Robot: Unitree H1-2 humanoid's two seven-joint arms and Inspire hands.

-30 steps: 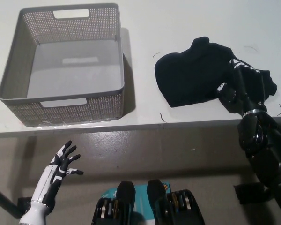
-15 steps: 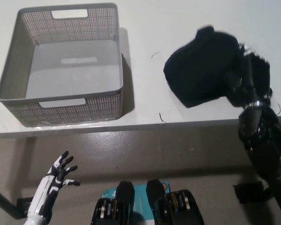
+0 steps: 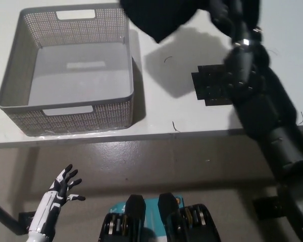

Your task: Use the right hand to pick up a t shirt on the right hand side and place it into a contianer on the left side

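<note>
The t-shirt [image 3: 159, 17] is a plain black bundle of cloth, bunched and hanging with no print or seam that can be made out; it is lifted clear of the desk [image 3: 202, 121] and sits at the top of the view, with part of it cut off by the upper edge. Its lowest corner tapers to a point that hangs just beside the far right corner of the basket [image 3: 65, 108], above the bare desk surface rather than over the basket's inside. The cloth throws a dark soft shadow on the desk to the right of the basket. The right robot hand [image 3: 227, 12] is up at the top edge, to the right of the basket, closed on the right side of the t-shirt; black on black, its grip cannot be seen in detail. The black arm runs down from it toward the lower right, crossing the desk's front edge. The basket is grey, rectangular, with finely perforated walls and a slot handle in its near and far sides; it stands on the desk with nothing inside. A dark square mark [image 3: 208, 86] lies on the desk to the right of the basket, partly hidden by the arm. The left robot hand [image 3: 60, 187], white, rests below the desk's front edge, under the near side of the basket, with its fingers spread and holding nothing.
</note>
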